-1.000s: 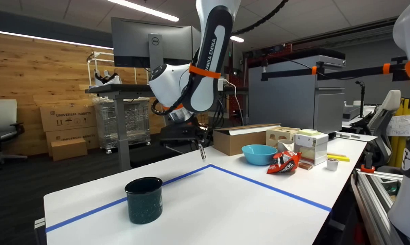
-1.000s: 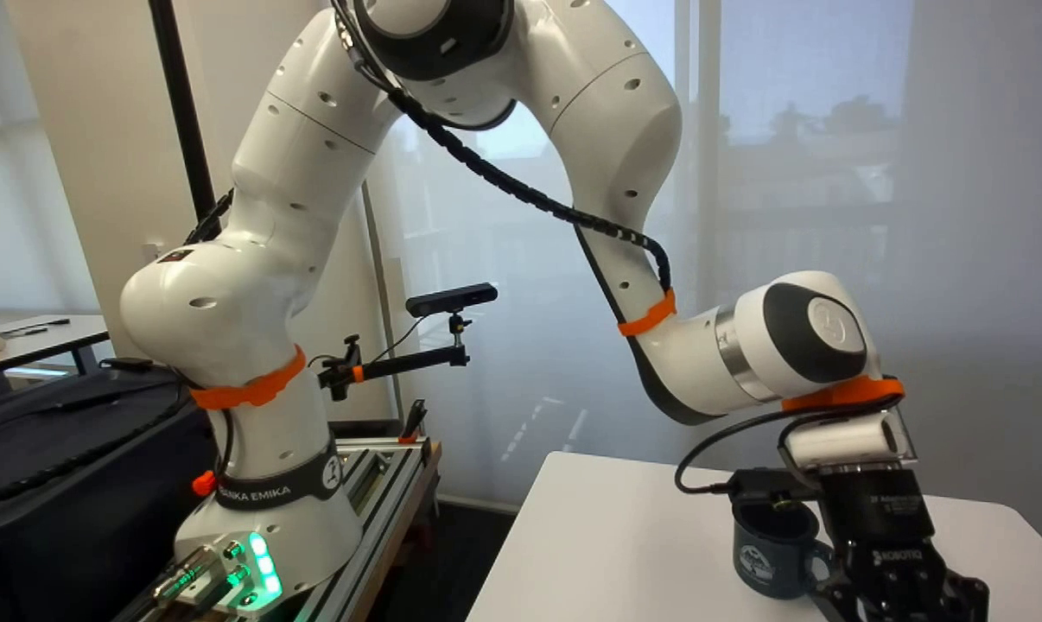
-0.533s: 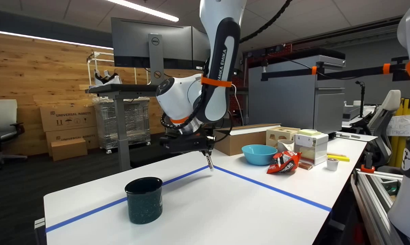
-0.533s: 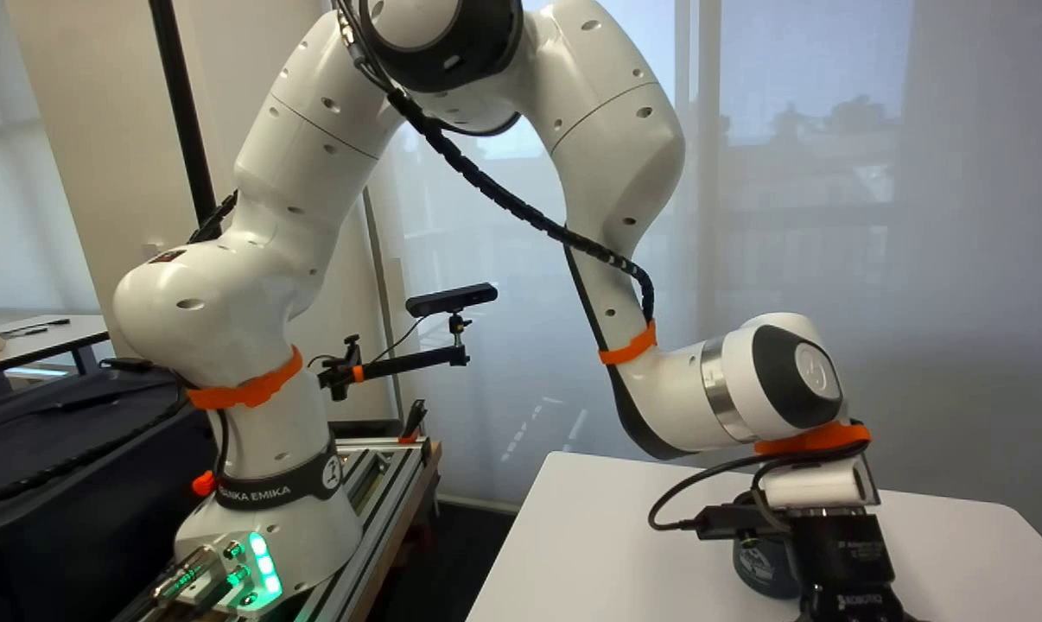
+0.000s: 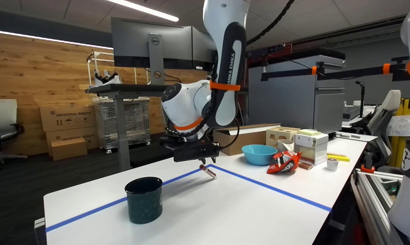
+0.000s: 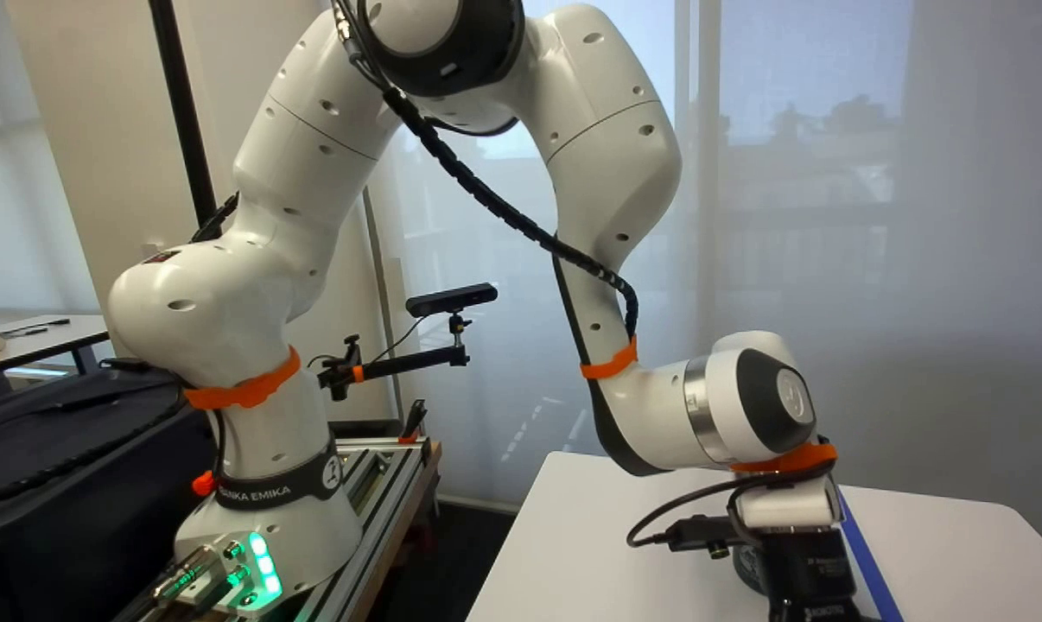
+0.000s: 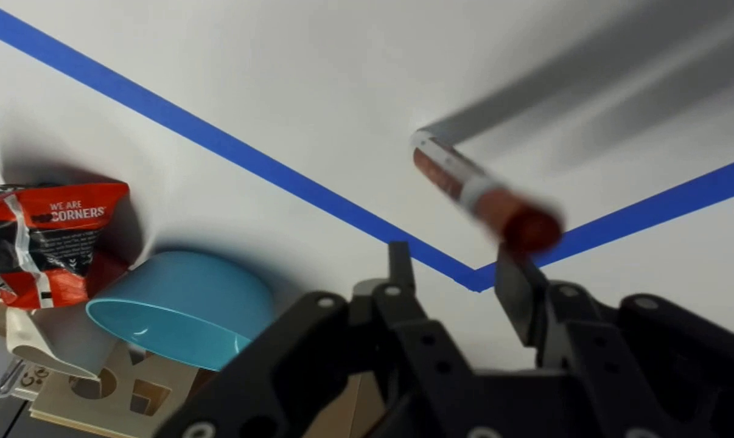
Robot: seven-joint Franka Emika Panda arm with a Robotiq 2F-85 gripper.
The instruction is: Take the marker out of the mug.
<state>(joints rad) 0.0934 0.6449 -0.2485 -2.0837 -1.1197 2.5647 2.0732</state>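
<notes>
The marker (image 5: 208,172), red with a white label band, leans at a tilt below the gripper. Its lower end meets its shadow at the tabletop, and its upper red end is in the air. In the wrist view the marker (image 7: 449,167) has its blurred red end in front of the right fingertip, not between the fingers. My gripper (image 5: 208,160) is just above it; its fingers stand apart with a gap in the wrist view (image 7: 453,249). The dark teal mug (image 5: 144,204) stands upright left of the marker. In an exterior view the arm mostly hides the mug (image 6: 748,568).
Blue tape lines (image 5: 256,182) form a corner on the white table (image 5: 225,211). A light blue bowl (image 5: 259,154), a red snack bag (image 5: 285,162), a cardboard box (image 5: 239,141) and a white box (image 5: 310,146) stand behind and to the right of the gripper.
The gripper has come down towards the table with the marker and opened. The marker has left the fingers and tipped over more. The mug has not moved.
</notes>
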